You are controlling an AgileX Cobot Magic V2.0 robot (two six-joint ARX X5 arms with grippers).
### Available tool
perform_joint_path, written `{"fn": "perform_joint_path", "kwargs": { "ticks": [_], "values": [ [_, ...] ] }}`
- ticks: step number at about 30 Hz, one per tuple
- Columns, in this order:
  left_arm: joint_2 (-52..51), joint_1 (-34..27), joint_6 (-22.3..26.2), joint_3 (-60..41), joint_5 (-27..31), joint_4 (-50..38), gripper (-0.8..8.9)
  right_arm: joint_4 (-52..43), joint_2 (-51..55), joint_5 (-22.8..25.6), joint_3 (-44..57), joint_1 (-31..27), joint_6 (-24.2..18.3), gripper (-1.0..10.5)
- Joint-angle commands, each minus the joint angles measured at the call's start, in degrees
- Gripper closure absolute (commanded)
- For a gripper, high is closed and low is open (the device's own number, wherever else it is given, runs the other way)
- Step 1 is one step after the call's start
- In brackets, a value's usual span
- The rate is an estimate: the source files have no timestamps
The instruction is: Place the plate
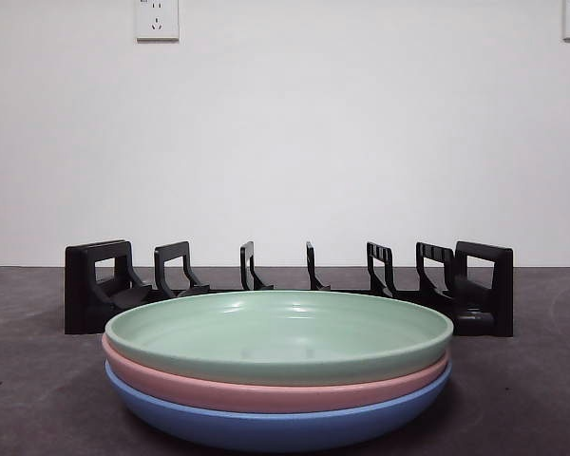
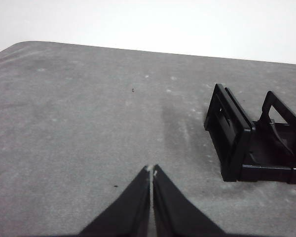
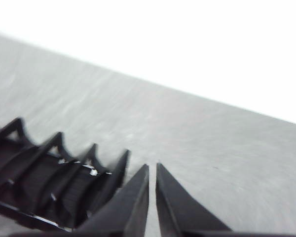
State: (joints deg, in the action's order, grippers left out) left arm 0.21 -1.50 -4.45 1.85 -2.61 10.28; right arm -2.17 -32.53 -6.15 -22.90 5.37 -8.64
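Three plates are stacked at the table's front in the front view: a green plate (image 1: 279, 334) on top, a pink plate (image 1: 266, 389) under it and a blue plate (image 1: 275, 423) at the bottom. Behind the stack stands a black slotted rack (image 1: 285, 285), with no plate in it. My left gripper (image 2: 151, 170) is shut and holds nothing, hovering over bare table beside one end of the rack (image 2: 251, 143). My right gripper (image 3: 152, 168) is also shut with nothing in it, close to the other end of the rack (image 3: 49, 173). Neither gripper shows in the front view.
The dark grey table (image 1: 38, 380) runs back to a white wall with two sockets (image 1: 157, 19). The table's rounded far corner (image 2: 24, 44) shows in the left wrist view.
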Motion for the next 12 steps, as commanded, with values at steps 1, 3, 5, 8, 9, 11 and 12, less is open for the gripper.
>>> {"fn": "perform_joint_path", "kwargs": {
  "ticks": [1,3,5,8,9,11,12],
  "values": [
    [-0.02,-0.09,0.55,-1.09,0.07,0.42,8.06,-2.60,16.33,0.70,15.54,-1.66,5.73,9.2],
    [-0.02,-0.09,0.55,-1.09,0.07,0.42,8.06,-1.27,23.78,1.01,20.39,-3.02,7.76,9.2],
    [-0.02,-0.09,0.55,-1.09,0.07,0.42,8.06,3.02,28.44,2.16,22.18,-4.15,9.29,9.2],
    [0.04,-0.09,0.55,-1.05,0.07,0.44,8.06,7.52,31.36,3.41,22.18,-5.27,9.51,9.2],
    [0.00,-0.09,0.55,-1.05,0.07,0.44,8.06,8.31,31.89,3.61,22.18,-5.46,9.40,9.2],
    [0.00,-0.09,0.57,-1.05,0.07,0.42,8.06,9.38,32.35,4.02,22.18,-5.66,9.44,9.2],
    [0.00,-0.09,0.57,-1.05,0.07,0.44,8.06,9.75,32.35,4.31,22.18,-5.66,9.46,9.2]
  ]
}}
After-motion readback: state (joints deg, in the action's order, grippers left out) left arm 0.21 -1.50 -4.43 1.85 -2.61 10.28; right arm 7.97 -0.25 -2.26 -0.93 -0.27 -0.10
